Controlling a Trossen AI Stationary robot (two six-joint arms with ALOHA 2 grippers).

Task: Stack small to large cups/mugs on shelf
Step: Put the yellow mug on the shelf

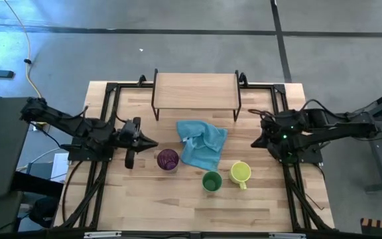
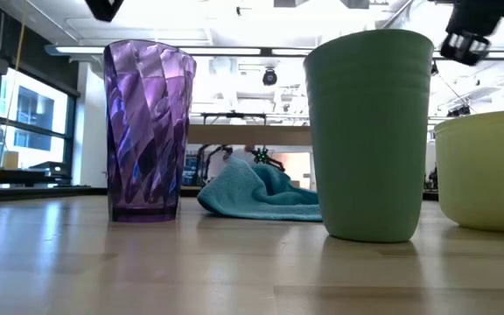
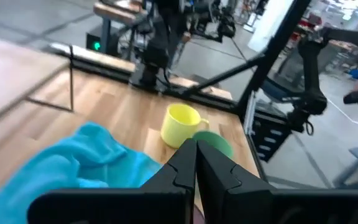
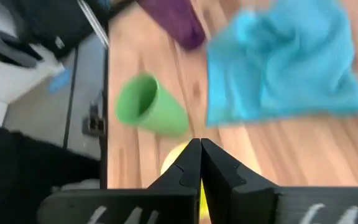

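The purple tumbler (image 1: 168,160) stands upright on the table, left of the blue cloth (image 1: 202,144). The green cup (image 1: 211,181) and the yellow-green mug (image 1: 240,173) stand upright near the front; the mug's handle points toward the near edge. The shelf (image 1: 196,91) stands on its black legs at the table's far side, its top bare. My left gripper (image 1: 152,143) is shut and empty, just left of and a little beyond the tumbler. My right gripper (image 1: 256,142) is shut and empty, right of the cloth and beyond the mug.
The crumpled blue cloth lies between the shelf and the cups, in the middle of the table. Black frame rails (image 1: 105,126) run along the table's left and right sides. Bare wood (image 1: 178,206) lies along the front edge.
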